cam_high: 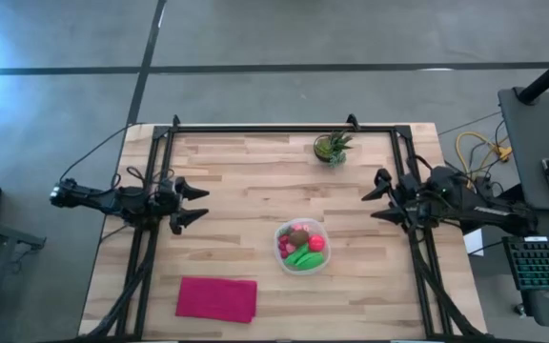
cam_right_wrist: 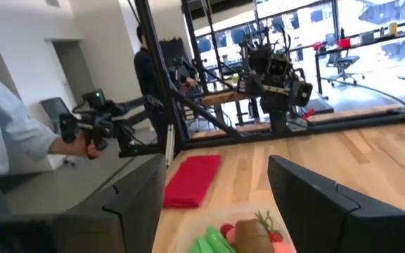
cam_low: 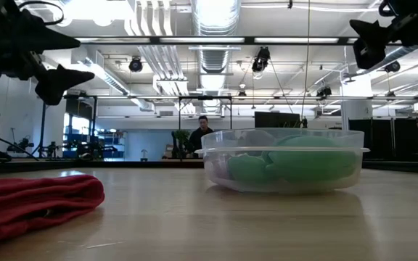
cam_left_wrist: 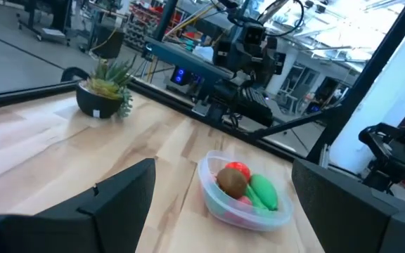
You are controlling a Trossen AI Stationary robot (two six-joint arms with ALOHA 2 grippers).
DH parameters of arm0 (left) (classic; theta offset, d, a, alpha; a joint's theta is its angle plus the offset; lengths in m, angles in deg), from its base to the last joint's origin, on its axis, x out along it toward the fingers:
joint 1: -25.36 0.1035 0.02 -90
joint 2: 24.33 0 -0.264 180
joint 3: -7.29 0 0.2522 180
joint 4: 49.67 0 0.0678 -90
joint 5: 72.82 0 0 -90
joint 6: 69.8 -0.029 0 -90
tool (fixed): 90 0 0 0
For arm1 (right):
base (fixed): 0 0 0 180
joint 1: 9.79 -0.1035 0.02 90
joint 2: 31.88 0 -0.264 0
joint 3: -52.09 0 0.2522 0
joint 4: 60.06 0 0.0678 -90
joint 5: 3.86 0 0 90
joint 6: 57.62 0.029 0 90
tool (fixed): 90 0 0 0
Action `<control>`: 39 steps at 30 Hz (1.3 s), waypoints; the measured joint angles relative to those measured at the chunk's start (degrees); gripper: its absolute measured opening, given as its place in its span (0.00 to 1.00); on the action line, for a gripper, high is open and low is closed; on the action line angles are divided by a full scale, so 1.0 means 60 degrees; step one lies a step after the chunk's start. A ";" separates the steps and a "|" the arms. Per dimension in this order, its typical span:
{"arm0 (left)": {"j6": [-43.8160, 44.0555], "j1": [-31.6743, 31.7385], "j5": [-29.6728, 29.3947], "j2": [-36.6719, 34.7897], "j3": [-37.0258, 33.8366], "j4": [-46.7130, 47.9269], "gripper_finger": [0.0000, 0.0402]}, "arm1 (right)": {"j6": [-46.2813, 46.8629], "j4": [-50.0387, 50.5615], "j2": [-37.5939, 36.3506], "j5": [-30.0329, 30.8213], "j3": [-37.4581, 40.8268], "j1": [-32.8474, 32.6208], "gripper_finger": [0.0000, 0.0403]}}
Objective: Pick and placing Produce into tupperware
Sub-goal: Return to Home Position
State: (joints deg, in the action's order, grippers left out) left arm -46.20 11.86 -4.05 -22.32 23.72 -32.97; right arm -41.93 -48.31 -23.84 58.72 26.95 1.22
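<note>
The clear tupperware (cam_high: 301,247) stands on the table toward its near side, also seen in the low view (cam_low: 282,159) and left wrist view (cam_left_wrist: 243,194). The produce (cam_high: 301,246) lies inside it: a brown oval (cam_left_wrist: 232,181), red and pink round pieces (cam_left_wrist: 238,169) and green elongated ones (cam_left_wrist: 264,191). My left gripper (cam_high: 198,204) hovers open over the table's left side, well left of the container. My right gripper (cam_high: 375,196) hovers open over the right side, right of and slightly beyond it. Both are raised above the table (cam_low: 71,54).
A small green potted plant (cam_high: 333,147) stands near the far edge. A flat magenta cloth (cam_high: 217,298) lies at the near left. A black frame (cam_high: 284,128) runs along the far and side edges. People show in the room beyond the table (cam_right_wrist: 5,133).
</note>
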 joint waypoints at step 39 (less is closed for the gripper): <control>-0.0011 -0.0011 0.0022 0.0586 -0.0052 -0.0278 0.80 | 0.0859 -0.0051 -0.0001 -0.0178 0.0973 0.0000 0.60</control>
State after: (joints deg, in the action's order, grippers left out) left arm -46.27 11.80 -3.92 -18.80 23.41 -34.63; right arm -36.78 -48.62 -23.84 57.64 32.79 1.22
